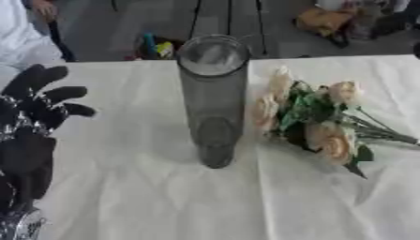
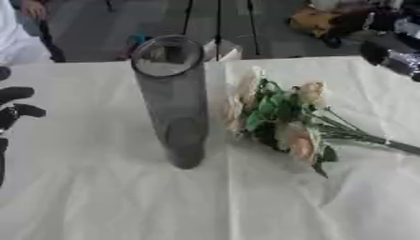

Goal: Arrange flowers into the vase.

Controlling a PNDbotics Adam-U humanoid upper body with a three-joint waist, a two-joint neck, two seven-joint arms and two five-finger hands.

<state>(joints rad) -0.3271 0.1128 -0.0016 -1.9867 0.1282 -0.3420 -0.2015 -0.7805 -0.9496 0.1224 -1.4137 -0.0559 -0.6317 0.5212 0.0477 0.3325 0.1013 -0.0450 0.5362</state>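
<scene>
A tall smoky grey glass vase [image 1: 213, 101] stands upright in the middle of the white-clothed table [image 1: 147, 197], with nothing in it. Just right of it lies a bunch of cream and peach flowers [image 1: 316, 119] with green leaves, blooms towards the vase and stems [image 2: 369, 138] running off to the right. My left hand [image 1: 37, 105] hovers at the table's left side, fingers spread and straight, holding nothing and well apart from the vase. A black and silver part of my right hand [image 2: 392, 55] shows at the upper right edge, above the table's far right corner and away from the flowers.
The table's far edge [image 1: 107, 62] runs just behind the vase. Beyond it is a grey floor with coloured clutter [image 1: 156, 47] and a brown bundle [image 1: 324, 19]. A person in white [image 1: 20, 37] is at the far left corner.
</scene>
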